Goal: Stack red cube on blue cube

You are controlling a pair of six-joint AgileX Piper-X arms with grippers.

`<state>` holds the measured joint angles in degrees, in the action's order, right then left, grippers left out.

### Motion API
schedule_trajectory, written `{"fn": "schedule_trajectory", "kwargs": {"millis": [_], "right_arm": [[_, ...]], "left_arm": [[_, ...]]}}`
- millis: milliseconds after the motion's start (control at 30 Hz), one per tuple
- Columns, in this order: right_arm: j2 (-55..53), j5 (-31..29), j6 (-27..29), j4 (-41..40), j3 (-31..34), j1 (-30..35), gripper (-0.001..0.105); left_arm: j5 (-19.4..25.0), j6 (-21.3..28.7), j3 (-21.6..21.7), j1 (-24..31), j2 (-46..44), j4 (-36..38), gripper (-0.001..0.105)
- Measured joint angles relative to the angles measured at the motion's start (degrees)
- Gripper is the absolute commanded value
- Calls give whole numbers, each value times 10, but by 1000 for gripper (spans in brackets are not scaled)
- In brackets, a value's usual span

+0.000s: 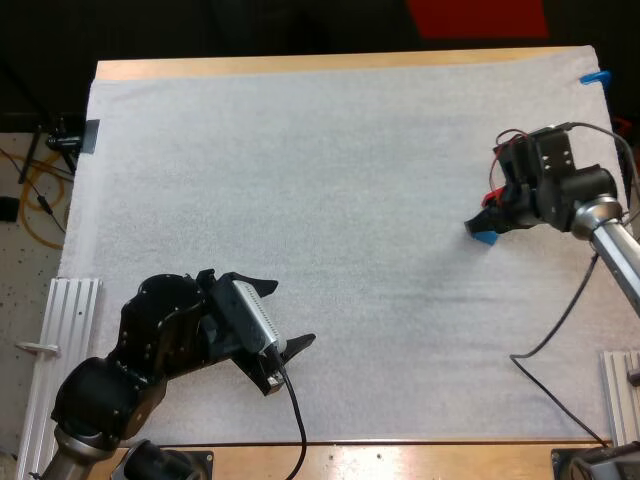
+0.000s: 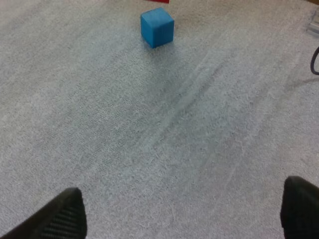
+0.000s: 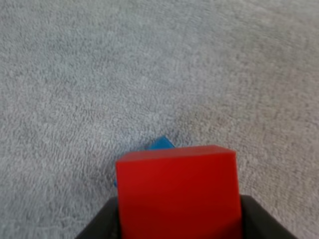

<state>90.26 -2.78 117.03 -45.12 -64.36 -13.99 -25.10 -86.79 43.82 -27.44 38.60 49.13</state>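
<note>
My right gripper (image 1: 492,213) hangs over the right part of the mat, shut on the red cube (image 3: 177,191), whose sides the black fingers (image 3: 102,224) press. A sliver of the red cube (image 1: 491,195) peeks out beside the gripper in the high view. The blue cube (image 1: 484,238) rests on the mat directly under it, mostly covered; only a corner of the blue cube (image 3: 160,144) juts out past the red one. From the left wrist the blue cube (image 2: 157,28) sits far across the mat. My left gripper (image 1: 272,318) is open near the front left, nothing between its fingers (image 2: 60,215).
A white mat (image 1: 300,200) covers the wooden table (image 1: 330,62). Aluminium rails lie at the front left (image 1: 65,330) and front right (image 1: 620,390) edges.
</note>
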Motion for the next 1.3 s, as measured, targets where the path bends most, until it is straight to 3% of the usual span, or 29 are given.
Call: {"fn": "schedule_trajectory", "kwargs": {"millis": [267, 333, 400, 467, 567, 867, 1100, 1233, 1300], "right_arm": [[38, 19, -5, 3, 0, 0, 19], [38, 21, -7, 5, 0, 0, 26], [38, 21, -8, 11, 0, 0, 45], [38, 21, -9, 12, 0, 0, 56], [38, 21, -8, 12, 0, 0, 63], [29, 10, -8, 2, 0, 0, 63], [-64, 14, -13, -35, 0, -1, 63], [-108, 20, -14, -37, 0, -1, 63], [-125, 22, -18, -21, 0, 7, 63]], "left_arm": [[0, 0, 0, 0, 0, 0, 76], [0, 0, 0, 0, 0, 0, 76], [0, 0, 0, 0, 0, 0, 76], [0, 0, 0, 0, 0, 0, 76], [0, 0, 0, 0, 0, 0, 76], [0, 0, 0, 0, 0, 0, 76], [0, 0, 0, 0, 0, 0, 76], [35, -1, 0, 10, 4, -8, 76], [47, -4, 0, 50, 12, -27, 76]]}}
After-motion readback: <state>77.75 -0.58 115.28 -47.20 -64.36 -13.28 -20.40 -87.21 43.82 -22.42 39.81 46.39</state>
